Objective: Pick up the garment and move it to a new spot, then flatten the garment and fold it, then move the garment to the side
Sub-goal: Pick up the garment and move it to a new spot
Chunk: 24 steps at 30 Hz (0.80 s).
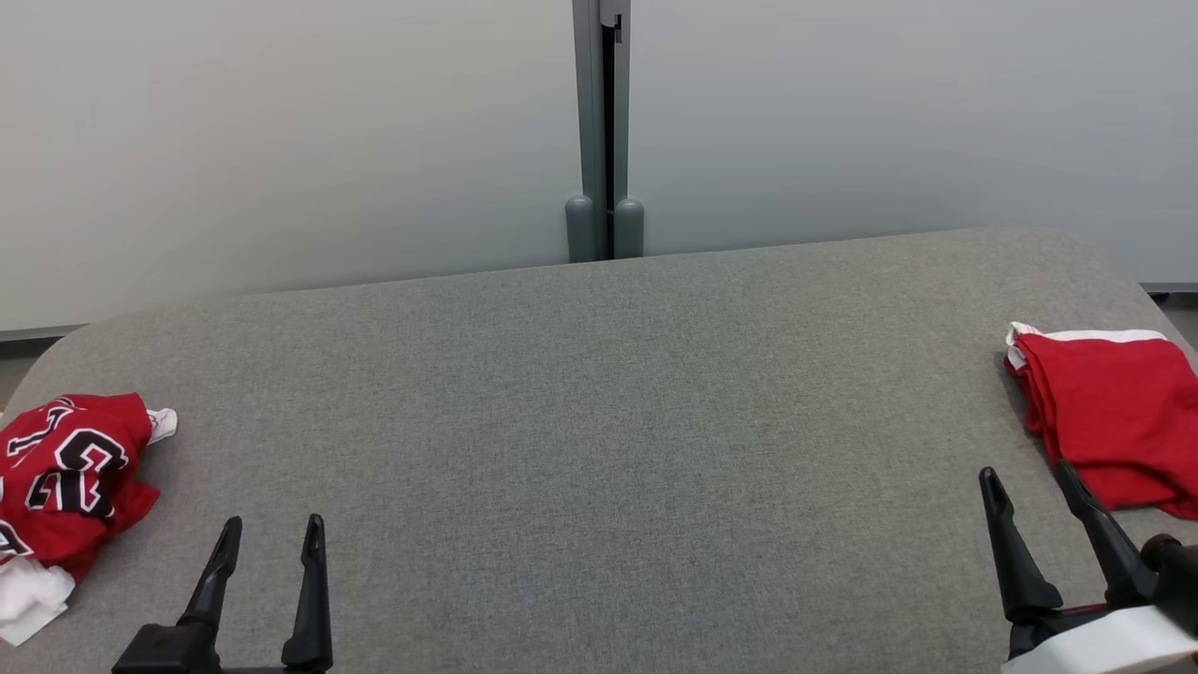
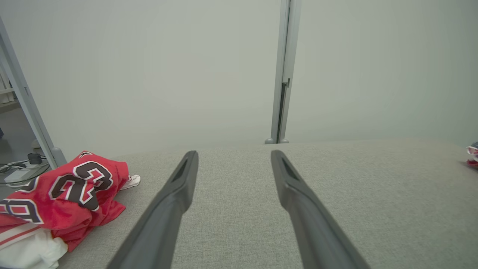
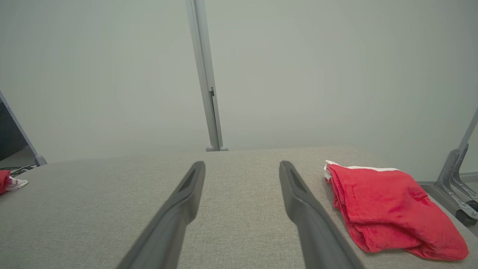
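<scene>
A crumpled red garment (image 1: 70,477) with black-and-white numbers and white trim lies bunched at the left edge of the grey padded table (image 1: 599,421). In the left wrist view this garment (image 2: 71,194) sits left of my fingers. A second red garment (image 1: 1114,412) with a white band lies folded at the table's right edge, also seen as the folded garment (image 3: 388,205). My left gripper (image 1: 272,521) is open just right of the crumpled one, apart from it. My right gripper (image 1: 1027,470) is open beside the folded one's near left corner, holding nothing.
Pale partition panels stand behind the table, joined by a grey post (image 1: 604,131). The table has rounded far corners. Cables (image 2: 22,166) lie on the floor past the left edge. A metal frame leg with a caster (image 3: 457,186) stands past the right edge.
</scene>
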Available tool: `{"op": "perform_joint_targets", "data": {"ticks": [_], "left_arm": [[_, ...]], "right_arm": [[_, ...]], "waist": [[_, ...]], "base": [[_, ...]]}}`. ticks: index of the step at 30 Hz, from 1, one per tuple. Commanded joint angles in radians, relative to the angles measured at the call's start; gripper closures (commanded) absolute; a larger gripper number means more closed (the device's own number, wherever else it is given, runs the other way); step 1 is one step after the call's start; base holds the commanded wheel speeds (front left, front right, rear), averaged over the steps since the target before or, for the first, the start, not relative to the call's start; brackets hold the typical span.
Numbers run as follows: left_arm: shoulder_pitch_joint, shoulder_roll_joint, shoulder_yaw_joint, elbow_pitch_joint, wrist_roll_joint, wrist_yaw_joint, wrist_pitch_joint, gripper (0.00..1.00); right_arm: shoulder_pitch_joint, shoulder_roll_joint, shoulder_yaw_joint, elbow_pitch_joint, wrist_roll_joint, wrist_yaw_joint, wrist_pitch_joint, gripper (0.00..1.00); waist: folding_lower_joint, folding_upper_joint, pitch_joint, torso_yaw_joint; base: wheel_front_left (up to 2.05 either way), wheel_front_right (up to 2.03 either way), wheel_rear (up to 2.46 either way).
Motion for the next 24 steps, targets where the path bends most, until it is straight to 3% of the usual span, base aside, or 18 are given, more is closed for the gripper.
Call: {"op": "perform_joint_targets", "data": {"ticks": [1, 11, 24], "left_arm": [[0.002, 0.008, 0.005, -0.006, -0.005, 0.007, 0.000, 0.00], [-0.023, 0.014, -0.004, -0.023, 0.005, 0.017, 0.014, 0.00], [-0.134, 0.012, -0.029, 0.033, 0.016, -0.005, -0.002, 0.00]], "right_arm": [[0.006, 0.000, -0.001, -0.008, -0.001, -0.002, -0.003, 0.00], [0.022, 0.011, -0.014, -0.017, -0.007, -0.002, -0.010, 0.00], [0.029, 0.041, -0.005, -0.050, -0.016, -0.001, -0.007, 0.00]], "waist": [[0.0000, -0.0001, 0.000, 0.001], [0.0000, -0.0001, 0.004, 0.048], [0.0000, -0.0001, 0.005, 0.355]], "base": [[0.00, 0.00, 0.00], [0.00, 0.00, 0.00], [0.00, 0.00, 0.00]]}}
